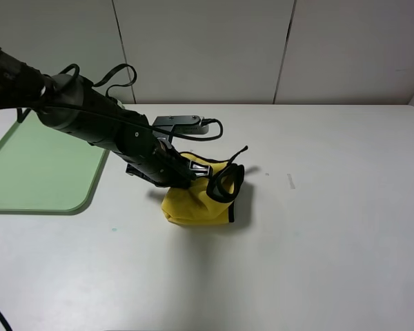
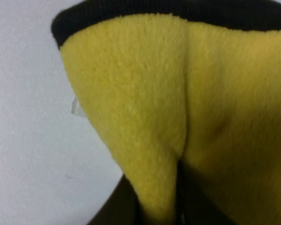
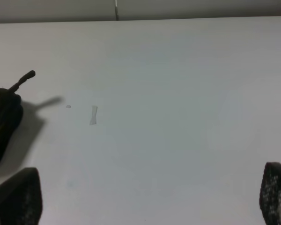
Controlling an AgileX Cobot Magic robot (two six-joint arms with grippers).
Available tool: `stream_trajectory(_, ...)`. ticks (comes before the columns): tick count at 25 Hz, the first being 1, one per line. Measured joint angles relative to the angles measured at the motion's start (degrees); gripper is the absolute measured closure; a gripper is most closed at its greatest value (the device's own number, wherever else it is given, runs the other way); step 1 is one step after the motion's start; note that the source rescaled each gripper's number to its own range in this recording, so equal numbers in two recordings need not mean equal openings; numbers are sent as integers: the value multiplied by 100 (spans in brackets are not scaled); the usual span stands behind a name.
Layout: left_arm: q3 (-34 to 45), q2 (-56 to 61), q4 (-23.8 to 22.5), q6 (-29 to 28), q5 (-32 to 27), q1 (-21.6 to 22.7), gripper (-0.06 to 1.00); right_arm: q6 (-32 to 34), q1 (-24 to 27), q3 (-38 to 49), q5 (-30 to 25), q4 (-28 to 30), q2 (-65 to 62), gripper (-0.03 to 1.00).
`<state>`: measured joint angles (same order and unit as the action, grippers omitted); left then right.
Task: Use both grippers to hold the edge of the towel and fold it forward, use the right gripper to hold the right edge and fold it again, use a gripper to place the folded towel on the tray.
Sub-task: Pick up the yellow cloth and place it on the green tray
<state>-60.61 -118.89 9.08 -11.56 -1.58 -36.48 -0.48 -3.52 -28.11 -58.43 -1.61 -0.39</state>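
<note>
The towel is a folded yellow bundle near the table's middle, partly raised, with its black edge curled up and the small loop sticking out. My left gripper is shut on the towel's left side. In the left wrist view the yellow cloth fills the middle and right of the frame and is pinched between the dark fingers. The pale green tray lies at the far left. My right gripper is open and empty, well to the right of the towel. It does not show in the exterior view.
A small tape mark sits on the white table right of the towel, and it also shows in the right wrist view. A white wall of panels stands behind the table. My left arm reaches over the tray's right corner.
</note>
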Motion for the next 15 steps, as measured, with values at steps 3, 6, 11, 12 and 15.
stream_trajectory(3, 0, 0, 0, 0, 0, 0, 85, 0, 0, 0, 0, 0, 0, -3)
stream_trajectory(6, 0, 0, 0, 0, 0, 0, 85, 0, 0, 0, 0, 0, 0, -3)
stream_trajectory(11, 0, 36, 0, 118, -42, 0, 85, 0, 0, 0, 0, 0, 0, -3)
stream_trajectory(12, 0, 65, 0, 172, -76, 5, 85, 0, 0, 0, 0, 0, 0, -3)
stream_trajectory(15, 5, 193, -55, 251, -285, 75, 85, 0, 0, 0, 0, 0, 0, -3)
